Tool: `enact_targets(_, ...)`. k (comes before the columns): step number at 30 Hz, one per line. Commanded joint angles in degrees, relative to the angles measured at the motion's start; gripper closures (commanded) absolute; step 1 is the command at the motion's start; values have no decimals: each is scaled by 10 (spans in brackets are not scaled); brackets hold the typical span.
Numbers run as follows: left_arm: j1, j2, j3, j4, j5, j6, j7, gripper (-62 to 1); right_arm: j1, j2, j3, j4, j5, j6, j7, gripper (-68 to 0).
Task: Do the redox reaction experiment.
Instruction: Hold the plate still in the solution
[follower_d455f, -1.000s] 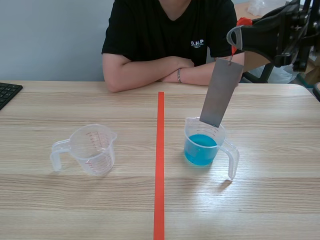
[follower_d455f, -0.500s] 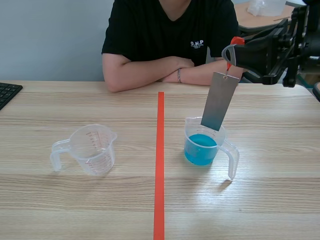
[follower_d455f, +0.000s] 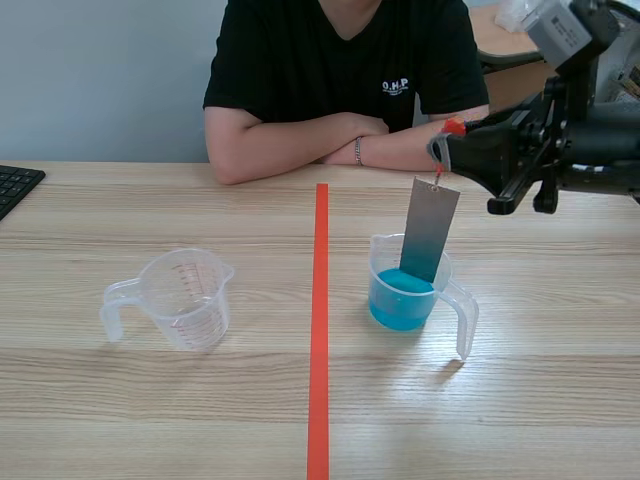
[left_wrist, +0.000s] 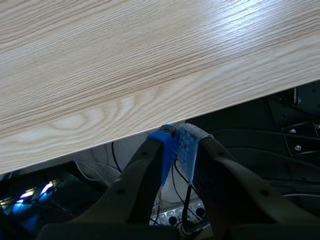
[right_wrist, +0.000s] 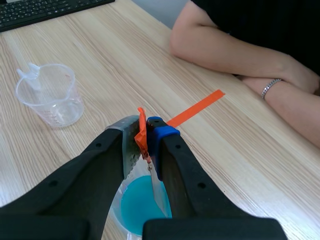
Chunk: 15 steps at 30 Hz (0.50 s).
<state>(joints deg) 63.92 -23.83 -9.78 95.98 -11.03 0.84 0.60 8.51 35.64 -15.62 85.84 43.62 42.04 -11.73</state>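
Above the clear plastic measuring cup (follower_d455f: 452, 303), a flat grey metal plate (follower_d455f: 430, 228) is hung by its orange-red tag (right_wrist: 141, 131), clenched in the right gripper (right_wrist: 145, 129), so its lower end is dipped in blue liquid (follower_d455f: 398, 303).

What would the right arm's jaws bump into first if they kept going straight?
Probably the cup of blue liquid, though depth is unclear.

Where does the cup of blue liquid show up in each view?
Scene view: the cup of blue liquid stands right of the tape line, with the metal strip hanging into it from the right claw.
Left wrist view: not in it.
Right wrist view: under the right claw, partly hidden by its fingers.
Shared landmark: the empty measuring cup.
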Motion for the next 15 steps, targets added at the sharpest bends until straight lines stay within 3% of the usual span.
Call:
enact_targets(1,-1,0,0,2,-3,-1,-7,-47,7,0,-6,-1,-7,7,17,-15)
enact_targets(15,-1,0,0,2,-3,-1,-7,-47,9,-1,-57,-64,-120,7,136,-15)
